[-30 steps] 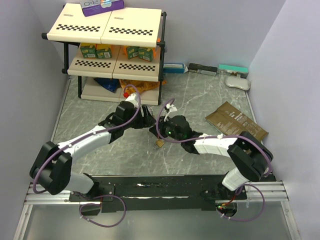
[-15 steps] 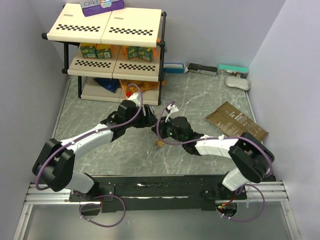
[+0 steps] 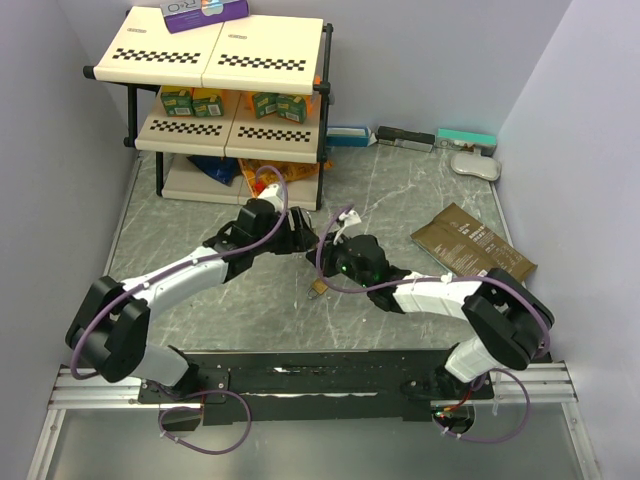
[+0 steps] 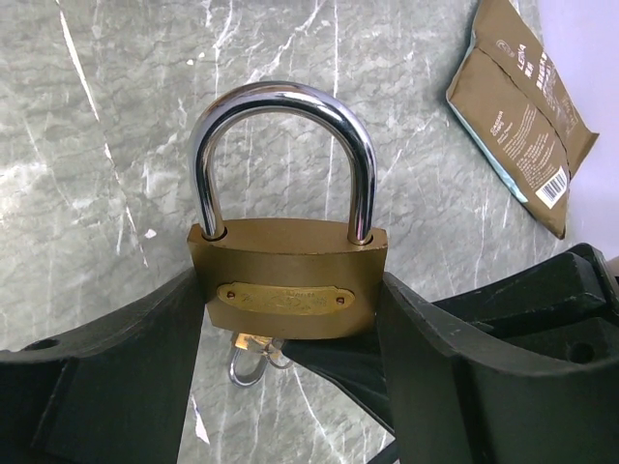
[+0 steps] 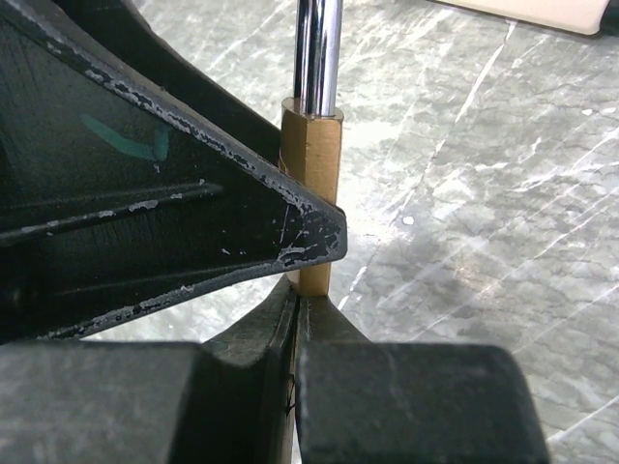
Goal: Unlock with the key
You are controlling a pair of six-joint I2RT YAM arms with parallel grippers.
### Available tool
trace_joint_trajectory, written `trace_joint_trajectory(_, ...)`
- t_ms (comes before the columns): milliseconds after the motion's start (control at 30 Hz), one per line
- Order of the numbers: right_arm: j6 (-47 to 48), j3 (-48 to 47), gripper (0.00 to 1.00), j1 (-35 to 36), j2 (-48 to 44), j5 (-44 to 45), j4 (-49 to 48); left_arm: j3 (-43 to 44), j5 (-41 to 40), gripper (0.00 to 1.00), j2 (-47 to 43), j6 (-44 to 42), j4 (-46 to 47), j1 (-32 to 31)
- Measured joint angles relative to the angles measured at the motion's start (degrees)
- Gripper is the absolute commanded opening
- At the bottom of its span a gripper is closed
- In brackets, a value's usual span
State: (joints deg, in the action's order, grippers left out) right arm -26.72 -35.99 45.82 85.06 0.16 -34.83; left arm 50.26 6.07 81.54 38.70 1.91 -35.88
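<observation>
The left hand pinches the larger brass padlock above the surface, its shackle seated shut. The right hand is pressed together beneath the lock's base, probably on the key, which is hidden. Unlocking is not yet done.

Over the grey marbled desk, the left arm's black end effector and the right arm's black end effector meet closely; a small brass object sits just beside them.
</observation>
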Motion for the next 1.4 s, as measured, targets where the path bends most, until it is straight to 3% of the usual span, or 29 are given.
trace_joint_trajectory(467,-3.0,4.0,0.00,2.7,-10.6,1.3,-1.2,-1.8,-4.4,0.01,-10.8,7.7,-4.1,-3.0)
trace_joint_trajectory(1033,1.6,7.3,0.00,7.8,-15.2,10.7,1.2,-0.6,-6.8,0.01,-8.9,10.8,-5.7,-7.5)
trace_joint_trajectory(1400,-0.3,9.0,0.00,7.5,-20.0,8.1,1.0,-5.3,-7.5,0.01,-14.5,12.3,-0.3,-9.0)
